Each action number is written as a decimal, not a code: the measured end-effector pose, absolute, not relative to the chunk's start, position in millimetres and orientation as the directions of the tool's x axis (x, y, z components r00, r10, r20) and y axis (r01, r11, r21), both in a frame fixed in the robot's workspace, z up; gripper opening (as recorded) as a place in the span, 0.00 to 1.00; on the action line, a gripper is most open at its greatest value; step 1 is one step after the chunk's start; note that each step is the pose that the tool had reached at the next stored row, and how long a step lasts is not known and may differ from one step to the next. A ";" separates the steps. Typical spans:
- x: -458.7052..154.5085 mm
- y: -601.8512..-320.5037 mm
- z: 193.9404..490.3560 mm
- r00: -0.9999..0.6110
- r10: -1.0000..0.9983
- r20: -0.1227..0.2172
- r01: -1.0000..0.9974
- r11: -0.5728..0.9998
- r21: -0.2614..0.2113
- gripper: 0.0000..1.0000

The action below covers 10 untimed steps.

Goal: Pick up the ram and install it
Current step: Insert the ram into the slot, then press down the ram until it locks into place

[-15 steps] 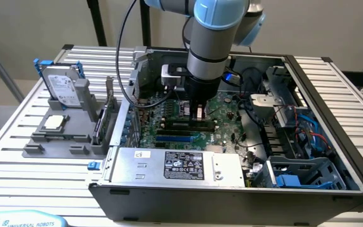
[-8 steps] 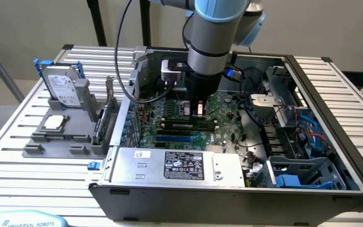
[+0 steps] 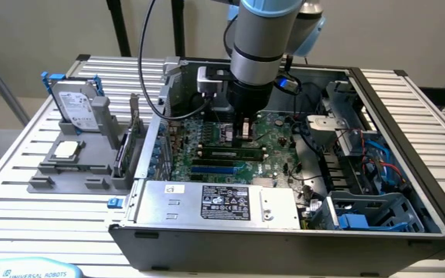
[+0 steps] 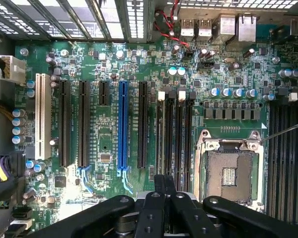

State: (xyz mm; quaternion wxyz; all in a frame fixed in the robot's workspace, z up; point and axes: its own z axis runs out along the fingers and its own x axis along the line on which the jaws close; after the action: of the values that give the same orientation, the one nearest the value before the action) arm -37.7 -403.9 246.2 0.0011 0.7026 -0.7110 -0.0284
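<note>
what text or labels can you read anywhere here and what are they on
"UNIVERSAL ROBOTS" on the pale blue cover at the exterior view's lower left corner.
Black label on the silver power supply: print and marks too small to read.
White label on the hard drive in the grey holder: too small to read.
White lettering on the motherboard: too blurred to read.

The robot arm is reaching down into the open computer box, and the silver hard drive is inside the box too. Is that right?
Not quite. The robot arm does reach down into the open computer box, but the silver hard drive is outside the box. It stands in the gray holder at the exterior view's left. The exterior view shows this.
</note>
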 end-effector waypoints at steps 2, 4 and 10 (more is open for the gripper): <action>-37.7 -403.9 246.2 -0.013 -0.999 -0.038 -0.999 0.011 0.042 0.11; -37.7 -403.9 246.3 -0.013 -0.999 -0.038 -0.999 0.011 0.042 0.11; -37.7 -403.9 246.3 -0.013 -0.999 -0.038 -0.999 0.011 0.042 0.11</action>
State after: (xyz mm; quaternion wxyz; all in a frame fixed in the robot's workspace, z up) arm -37.7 -403.9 246.3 0.0013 0.7026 -0.7110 -0.0283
